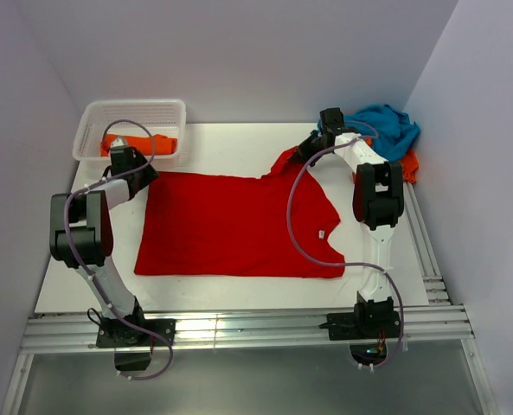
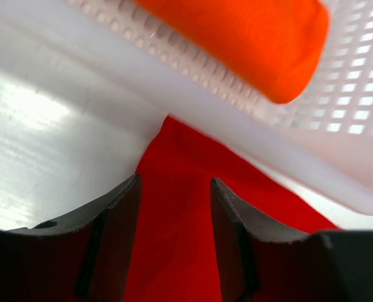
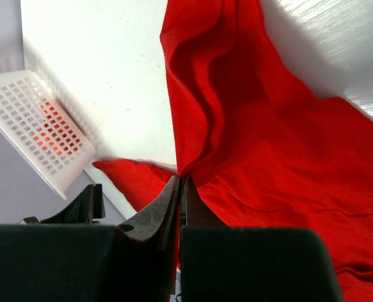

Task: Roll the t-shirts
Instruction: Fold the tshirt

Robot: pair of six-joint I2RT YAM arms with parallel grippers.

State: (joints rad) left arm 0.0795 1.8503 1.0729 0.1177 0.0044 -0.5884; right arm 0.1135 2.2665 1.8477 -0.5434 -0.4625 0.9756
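A bright red t-shirt [image 1: 239,225] lies spread flat in the middle of the table. My left gripper [image 1: 144,177] is at its far left corner; in the left wrist view the gripper [image 2: 175,189] is open, with the red cloth [image 2: 173,251] lying between the fingers [image 2: 120,207]. My right gripper [image 1: 304,151] is at the far right sleeve; in the right wrist view it [image 3: 182,182] is shut on a raised fold of the red shirt [image 3: 268,145]. A rolled orange t-shirt [image 1: 139,141] lies in the basket. A teal t-shirt [image 1: 386,125] lies crumpled over an orange one [image 1: 409,164] at the far right.
The white lattice basket [image 1: 92,121] stands at the far left corner, just beyond my left gripper; its wall [image 2: 337,126] and the orange roll [image 2: 249,38] fill the top of the left wrist view. The basket also shows in the right wrist view [image 3: 35,119]. Walls close the table on three sides.
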